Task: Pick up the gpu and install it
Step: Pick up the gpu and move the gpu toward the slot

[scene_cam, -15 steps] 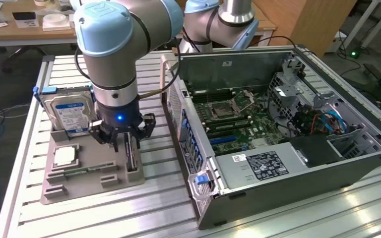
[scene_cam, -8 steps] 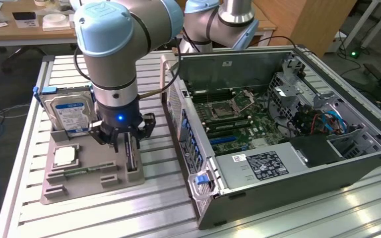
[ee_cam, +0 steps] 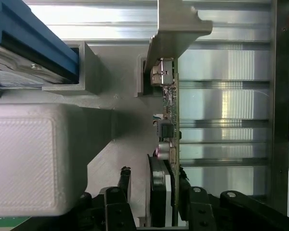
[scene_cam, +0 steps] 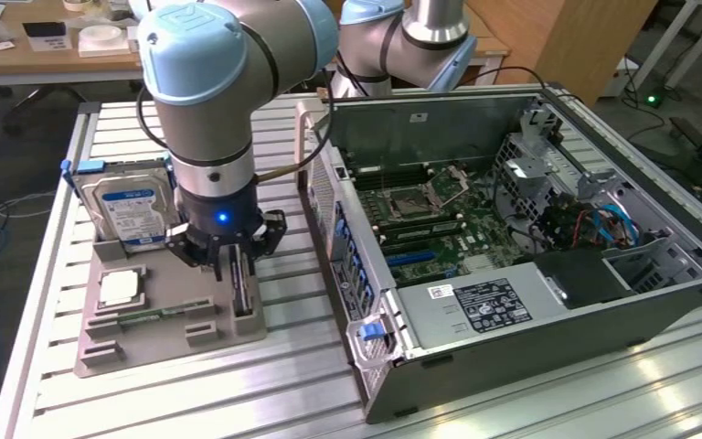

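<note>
Single arm [scene_cam: 211, 110] reaches down over a grey holder tray [scene_cam: 175, 343] on the slatted metal table [scene_cam: 205, 393]. In the exterior view the tray is at 9 o'clock of the open PC case [scene_cam: 547, 311], just beside it.

The gripper [scene_cam: 227, 265] is low over the tray's edge nearest the case. The gpu [scene_cam: 245, 293] stands on its long edge in a slot there, upright, with the gripper right on top of it.

From the wrist view the card is seen edge-on, thin green board, and the silver bracket [ee_cam: 176, 24] is at the end away from the gripper. A dark round part on one face sits between the fingers.

The jaws straddle the card and are not clamped. One finger [ee_cam: 124, 180] stands clear of the card with a gap showing. The other finger [ee_cam: 184, 185] is close against the board face, possibly touching; hard to say at this angle. The card is seated in its slot, not lifted.

Other items in the tray:
- A hard drive [scene_cam: 132, 210] with a blue label stands upright at 11 o'clock of the gripper.
- A square silvery chip [scene_cam: 121, 288] lies flat at 9 o'clock.
- A narrow green memory stick [scene_cam: 143, 315] is at 8 o'clock.

The case lies on its side with the motherboard [scene_cam: 449, 229] exposed.
</note>
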You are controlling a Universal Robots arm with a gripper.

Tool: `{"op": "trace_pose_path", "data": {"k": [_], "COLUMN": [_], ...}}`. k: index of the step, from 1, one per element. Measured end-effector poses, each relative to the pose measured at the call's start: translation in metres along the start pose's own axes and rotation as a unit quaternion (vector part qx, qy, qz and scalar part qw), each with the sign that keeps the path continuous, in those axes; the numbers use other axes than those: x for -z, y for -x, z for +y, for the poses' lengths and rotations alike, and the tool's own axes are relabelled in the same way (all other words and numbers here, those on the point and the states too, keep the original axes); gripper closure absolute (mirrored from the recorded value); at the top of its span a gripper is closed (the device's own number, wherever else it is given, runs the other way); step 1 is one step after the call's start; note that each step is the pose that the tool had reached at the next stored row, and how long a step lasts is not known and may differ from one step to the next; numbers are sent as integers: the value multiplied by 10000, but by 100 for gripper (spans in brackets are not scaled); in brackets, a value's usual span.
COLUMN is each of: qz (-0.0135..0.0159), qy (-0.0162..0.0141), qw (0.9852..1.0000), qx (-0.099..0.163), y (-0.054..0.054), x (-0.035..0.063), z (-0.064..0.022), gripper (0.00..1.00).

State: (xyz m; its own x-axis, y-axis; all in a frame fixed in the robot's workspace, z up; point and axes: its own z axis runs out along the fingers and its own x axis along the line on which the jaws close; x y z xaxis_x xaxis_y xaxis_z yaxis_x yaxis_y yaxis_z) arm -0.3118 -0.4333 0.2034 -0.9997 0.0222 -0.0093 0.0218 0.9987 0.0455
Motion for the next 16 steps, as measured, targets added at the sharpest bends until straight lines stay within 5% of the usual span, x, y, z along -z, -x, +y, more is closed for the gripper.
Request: {"op": "trace_pose_path", "data": {"k": [16], "qz": [20], "qy": [0], "qw": [10000], "qx": [-2], "y": [54], "x": [0], "z": [1], "gripper": [72]}}
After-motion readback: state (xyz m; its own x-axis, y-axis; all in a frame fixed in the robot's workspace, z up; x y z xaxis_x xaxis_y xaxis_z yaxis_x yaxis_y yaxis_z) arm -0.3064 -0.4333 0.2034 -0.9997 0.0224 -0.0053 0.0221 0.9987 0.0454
